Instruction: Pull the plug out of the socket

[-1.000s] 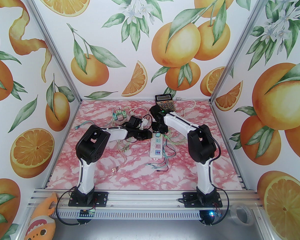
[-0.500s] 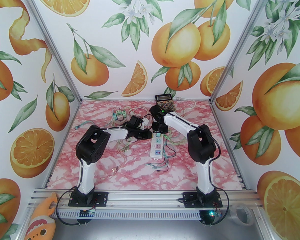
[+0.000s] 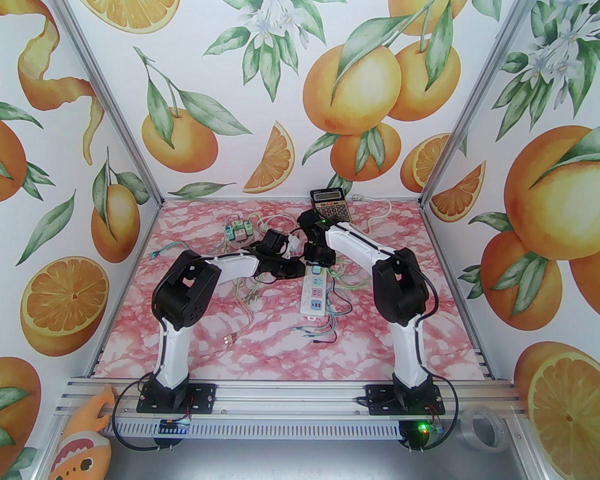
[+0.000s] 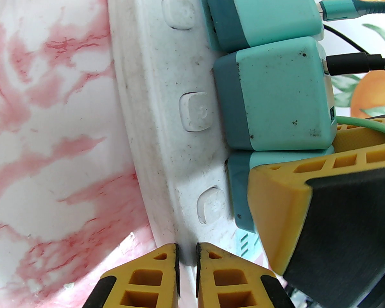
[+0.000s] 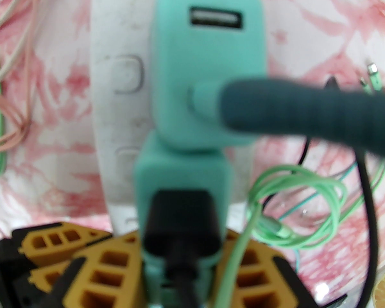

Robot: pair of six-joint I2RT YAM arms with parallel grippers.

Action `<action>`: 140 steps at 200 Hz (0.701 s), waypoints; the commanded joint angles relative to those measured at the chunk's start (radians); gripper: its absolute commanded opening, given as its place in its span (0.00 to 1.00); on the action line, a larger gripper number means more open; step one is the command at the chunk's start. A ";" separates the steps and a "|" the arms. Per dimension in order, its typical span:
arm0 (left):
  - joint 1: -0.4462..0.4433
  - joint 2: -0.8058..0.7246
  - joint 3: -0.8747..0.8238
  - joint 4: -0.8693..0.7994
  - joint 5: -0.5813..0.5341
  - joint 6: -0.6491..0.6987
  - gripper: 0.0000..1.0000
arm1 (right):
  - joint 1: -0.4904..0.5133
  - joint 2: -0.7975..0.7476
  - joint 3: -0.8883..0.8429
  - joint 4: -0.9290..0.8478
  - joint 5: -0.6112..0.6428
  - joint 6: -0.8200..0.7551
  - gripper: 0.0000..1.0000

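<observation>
The plug (image 4: pixel 239 191), last in a row of 3 teal ones seated in the power strip (image 4: pixel 154 107), is pinched between the yellow fingers of the right tool (image 5: pixel 179 249). The left tool (image 4: pixel 186 263), pressed together, sits at the strip's long edge on the counter (image 4: pixel 35 114).

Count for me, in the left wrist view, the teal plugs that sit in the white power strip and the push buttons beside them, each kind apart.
Teal plugs in the power strip: 3
Push buttons on the strip: 3
Total: 6
</observation>
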 commanded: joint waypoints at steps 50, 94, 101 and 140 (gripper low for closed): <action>-0.044 0.096 -0.017 -0.147 -0.075 0.022 0.14 | -0.040 -0.100 -0.058 0.055 -0.135 0.015 0.22; -0.046 0.105 0.008 -0.171 -0.077 0.030 0.14 | 0.056 -0.030 0.049 -0.025 -0.054 0.018 0.22; -0.046 0.105 0.009 -0.174 -0.079 0.033 0.14 | 0.061 -0.030 0.058 -0.034 -0.046 0.019 0.22; -0.044 0.100 0.009 -0.182 -0.084 0.038 0.14 | 0.041 -0.094 0.072 -0.079 0.028 -0.008 0.23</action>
